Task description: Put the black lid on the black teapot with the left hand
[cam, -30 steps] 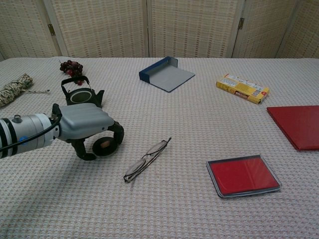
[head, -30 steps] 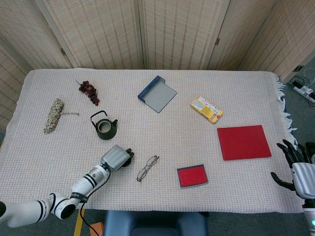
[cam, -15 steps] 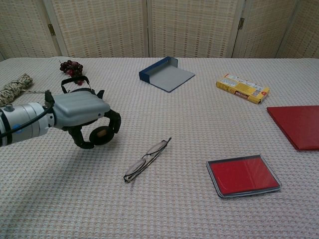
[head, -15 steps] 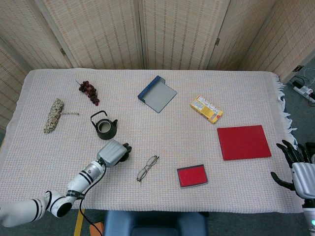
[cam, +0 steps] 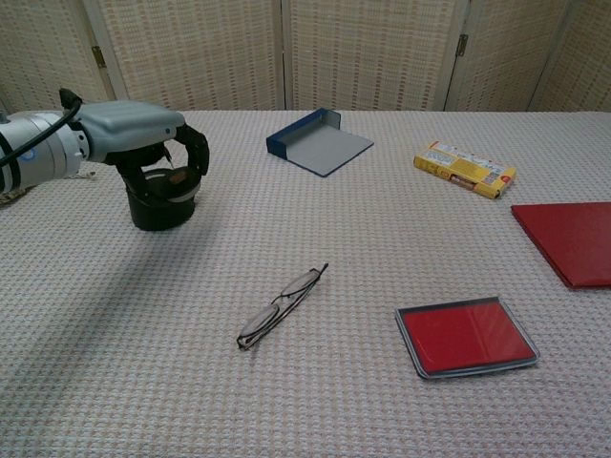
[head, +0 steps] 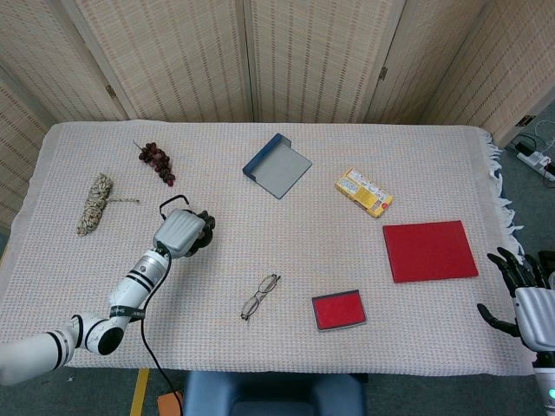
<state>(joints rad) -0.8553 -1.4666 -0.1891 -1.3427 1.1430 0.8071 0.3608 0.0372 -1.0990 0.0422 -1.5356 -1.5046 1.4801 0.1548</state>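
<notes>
1. My left hand (cam: 134,129) grips the lid (cam: 172,178).
2. Teapot (cam: 158,205) stands directly under my hand, lid just above its mouth.
3. My right hand (head: 520,295), fingers spread, holds nothing, well apart.

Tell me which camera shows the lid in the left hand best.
The chest view: the lid shows side-on, held in the left hand right over the teapot. In the head view the hand covers part of the lid and most of the teapot.
</notes>
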